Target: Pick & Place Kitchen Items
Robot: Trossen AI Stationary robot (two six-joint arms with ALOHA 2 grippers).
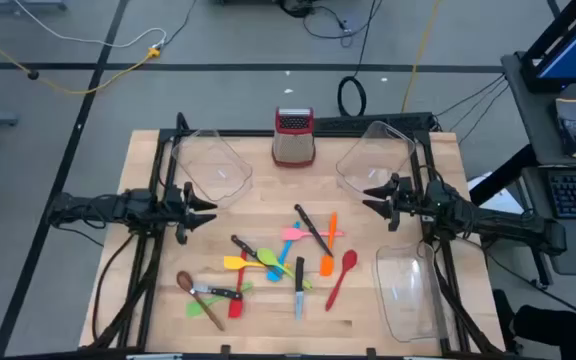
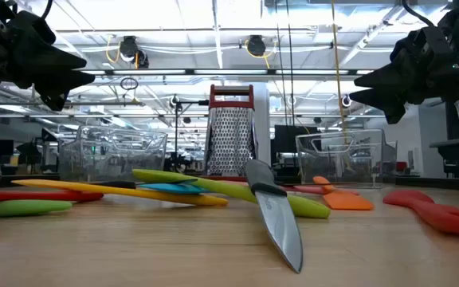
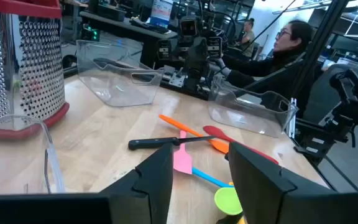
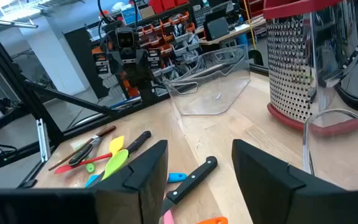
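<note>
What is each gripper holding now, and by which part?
Nothing is held. The left gripper and the right gripper both hang open above the table, and all the utensils lie on the wood.

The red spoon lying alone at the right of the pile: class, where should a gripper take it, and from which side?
Grip the red spoon mid-handle, from straight above. It lies flat on the wooden table, clear of other utensils; the right gripper is nearer.

Utensils [image 1: 273, 262] mid-table, grater [image 1: 293, 137] behind, bins [image 1: 211, 165] flanking
</note>
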